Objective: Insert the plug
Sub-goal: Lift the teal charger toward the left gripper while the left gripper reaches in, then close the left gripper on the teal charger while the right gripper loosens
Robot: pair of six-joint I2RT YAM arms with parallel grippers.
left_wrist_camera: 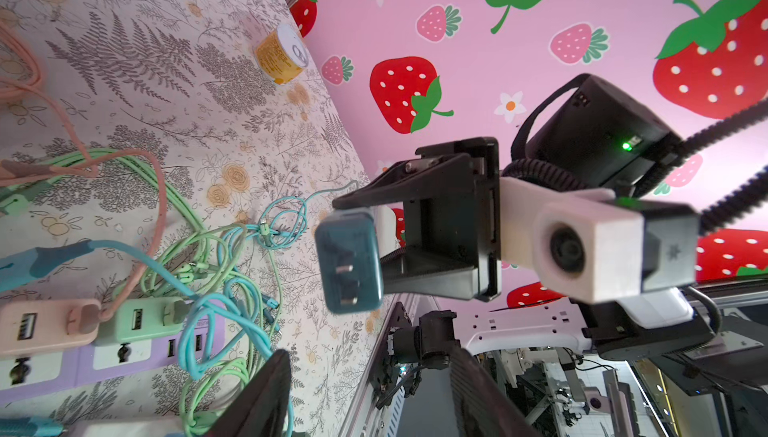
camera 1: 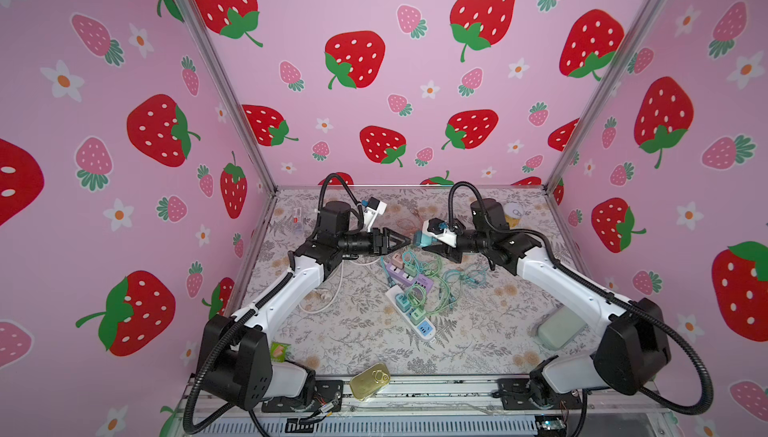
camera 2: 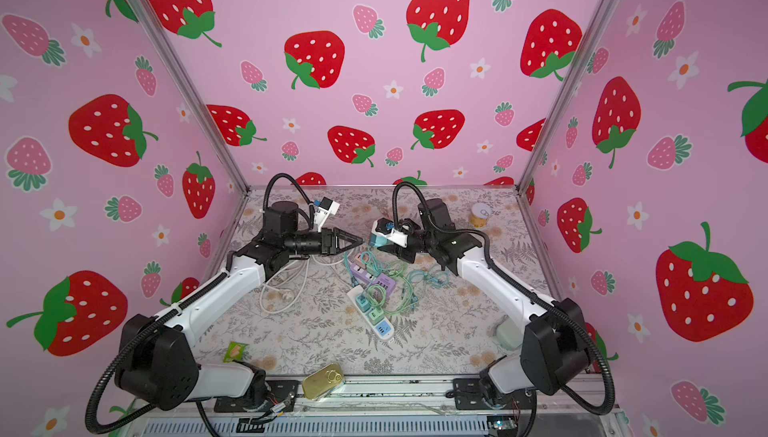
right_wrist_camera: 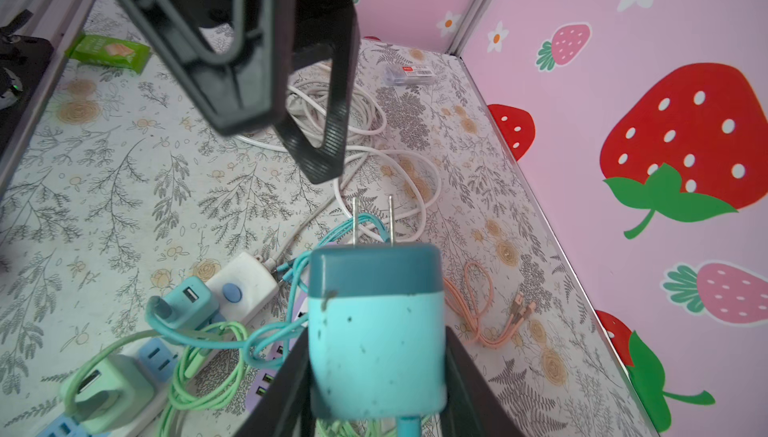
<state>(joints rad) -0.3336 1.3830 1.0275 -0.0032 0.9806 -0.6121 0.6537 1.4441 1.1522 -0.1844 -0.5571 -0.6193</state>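
Plug (right_wrist_camera: 376, 331) held up off the table (camera 1: 353, 352), between the two arms; two-tone body, dark teal cap, pale teal shell; two flat prongs (right_wrist_camera: 390, 219) point level toward the left pincer (camera 1: 403, 241), not down.

Right pincer (right_wrist_camera: 376, 372) clenched on the plug, jaws flat against the pale sides, well back from the cap; a teal cord (right_wrist_camera: 409, 426) leaves the rear end.

Left pincer released and empty; fingers apart, tips just beside the prongs but not touching.

Below: white power strip (camera 1: 411, 310) and purple power strip (camera 1: 409, 279) lie side by side under a tangle of green and teal cords (camera 1: 436, 285); a blue socket (camera 1: 424, 328) at the near end of the white strip looks free.

Handling, as judged: small and light; hard smooth plastic, so it may twist in the jaws when pushed; prongs thin, likely to bend if they meet the socket face askew; the trailing cord may drag on the tangle.

Best hold: the flat pale sides, as now, leaving cap and prongs clear; prongs need turning downward before the strip; strip itself is light and may slide, so a steadying pincer would help.
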